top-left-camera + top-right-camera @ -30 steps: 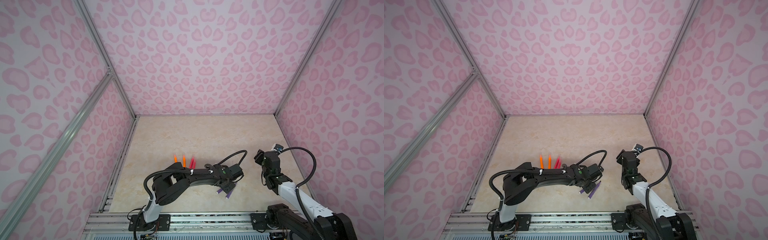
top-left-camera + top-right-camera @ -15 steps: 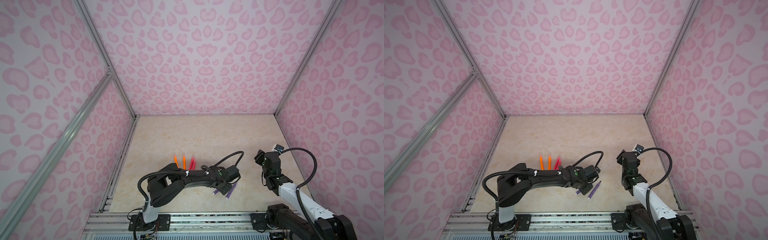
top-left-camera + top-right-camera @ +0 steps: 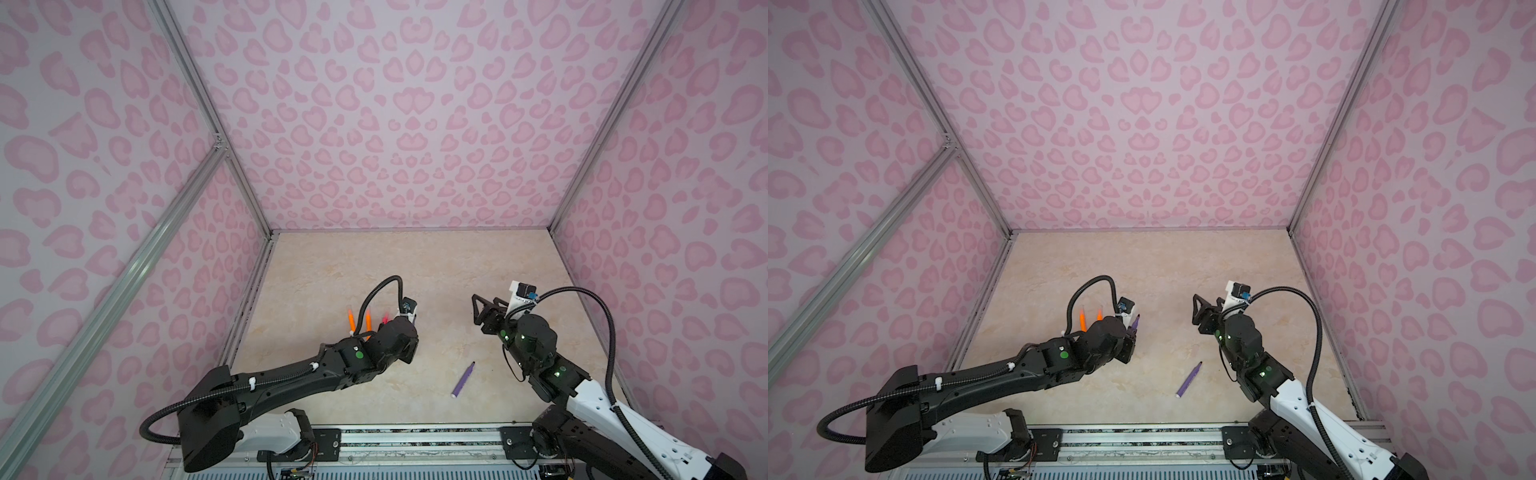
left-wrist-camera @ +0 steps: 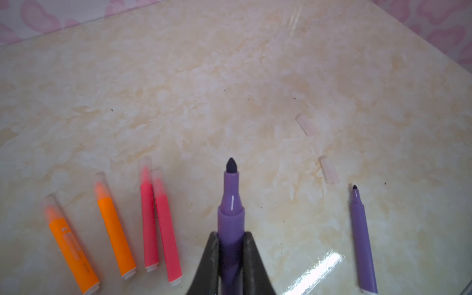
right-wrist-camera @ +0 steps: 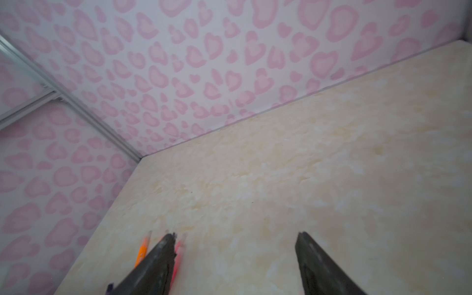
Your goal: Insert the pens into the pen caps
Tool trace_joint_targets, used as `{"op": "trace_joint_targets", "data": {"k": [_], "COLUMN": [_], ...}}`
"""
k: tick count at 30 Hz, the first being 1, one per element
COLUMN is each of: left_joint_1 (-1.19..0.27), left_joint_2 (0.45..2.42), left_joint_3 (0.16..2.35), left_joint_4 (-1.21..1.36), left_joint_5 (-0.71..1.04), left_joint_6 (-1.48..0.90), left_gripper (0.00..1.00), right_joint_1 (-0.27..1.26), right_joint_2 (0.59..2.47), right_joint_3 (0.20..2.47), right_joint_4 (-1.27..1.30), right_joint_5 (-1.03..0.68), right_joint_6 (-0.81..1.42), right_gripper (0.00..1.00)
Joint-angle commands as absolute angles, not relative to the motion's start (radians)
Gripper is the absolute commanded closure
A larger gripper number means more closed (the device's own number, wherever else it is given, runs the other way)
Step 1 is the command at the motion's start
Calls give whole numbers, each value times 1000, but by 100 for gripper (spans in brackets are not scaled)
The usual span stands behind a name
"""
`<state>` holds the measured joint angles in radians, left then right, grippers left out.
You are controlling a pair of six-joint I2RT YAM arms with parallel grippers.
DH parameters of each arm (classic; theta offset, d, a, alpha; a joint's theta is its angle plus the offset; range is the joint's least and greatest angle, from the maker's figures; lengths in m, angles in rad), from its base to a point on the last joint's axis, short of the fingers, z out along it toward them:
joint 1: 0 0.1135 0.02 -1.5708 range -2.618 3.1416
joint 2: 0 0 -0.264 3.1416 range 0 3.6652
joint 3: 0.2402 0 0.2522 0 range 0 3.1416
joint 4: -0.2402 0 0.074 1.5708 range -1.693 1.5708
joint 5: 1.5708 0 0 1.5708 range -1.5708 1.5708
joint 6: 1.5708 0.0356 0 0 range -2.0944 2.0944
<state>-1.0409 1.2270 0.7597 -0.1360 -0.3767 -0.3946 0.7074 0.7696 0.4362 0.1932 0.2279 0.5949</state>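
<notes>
Orange pens [image 4: 116, 229] and pink-red pens [image 4: 166, 229] seemed capped. The left tool [image 4: 231, 234] gripped a purple pen [image 4: 231, 199]; another purple pen [image 4: 361, 235] and two clear caps [image 4: 306, 125] lay loose. The right tool [image 5: 236, 233] stood open.

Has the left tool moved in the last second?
Yes. The left tool, shut on a purple pen, has moved left and farther back, away from the loose purple pen, toward the orange pens.
</notes>
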Motion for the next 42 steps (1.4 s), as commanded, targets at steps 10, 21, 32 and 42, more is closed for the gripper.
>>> {"op": "trace_joint_targets", "data": {"k": [10, 21, 32, 42], "left_joint_1": [-1012, -1012, -1012, -1012], "left_joint_2": [1082, 1092, 1014, 949], "left_joint_3": [660, 671, 622, 591], "left_joint_4": [32, 47, 97, 115], "left_joint_5": [-297, -233, -197, -206], "left_joint_6": [-392, -379, -368, -369], "left_gripper": [97, 97, 97, 97], "right_joint_1": [1022, 1045, 1045, 1046], "right_joint_2": [1131, 1268, 1325, 1356], "right_joint_3": [595, 657, 693, 717], "right_joint_4": [379, 419, 424, 413], "right_joint_5": [184, 136, 135, 132], "right_joint_6": [656, 714, 747, 774], "right_gripper": [28, 44, 59, 65]}}
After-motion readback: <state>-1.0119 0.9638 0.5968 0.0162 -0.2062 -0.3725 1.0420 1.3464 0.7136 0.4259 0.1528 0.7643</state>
